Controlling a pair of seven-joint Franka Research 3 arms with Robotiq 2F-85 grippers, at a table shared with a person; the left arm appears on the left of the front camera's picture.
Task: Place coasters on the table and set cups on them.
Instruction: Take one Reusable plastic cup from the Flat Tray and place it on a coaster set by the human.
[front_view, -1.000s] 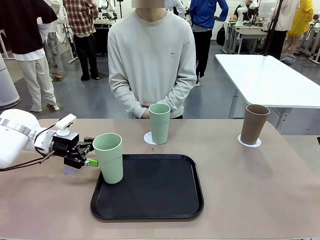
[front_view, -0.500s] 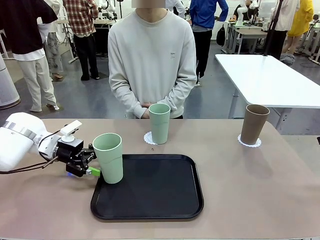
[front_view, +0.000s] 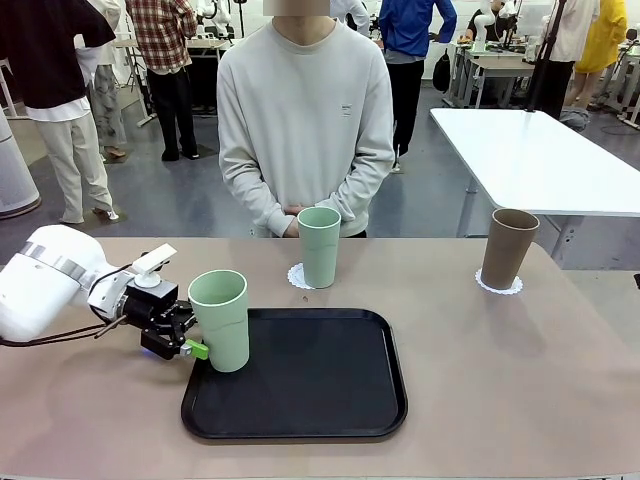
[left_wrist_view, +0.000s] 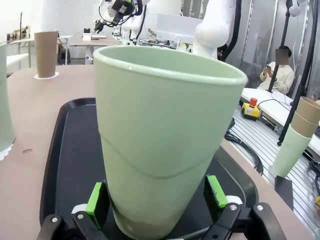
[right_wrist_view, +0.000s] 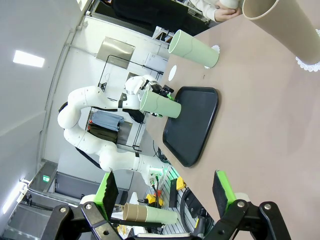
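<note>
Between the left arm's jaws, the near pale mint-green tapered matte tumbler (left_wrist_view: 165, 140) hides its own base and the part of the black rectangular tray (left_wrist_view: 75, 150) beneath it; whether the base touches the tray cannot be told. Beyond the right arm's jaws, the brown-tan tapered tumbler (right_wrist_view: 287, 30) is cut off by the picture's edge, and its scalloped white paper doily (right_wrist_view: 307, 64) shows only partly.

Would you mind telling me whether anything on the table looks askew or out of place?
Only the mint cup in the left end effector: it leans slightly at the black tray's left edge. The other cups stand upright on doilies.
</note>
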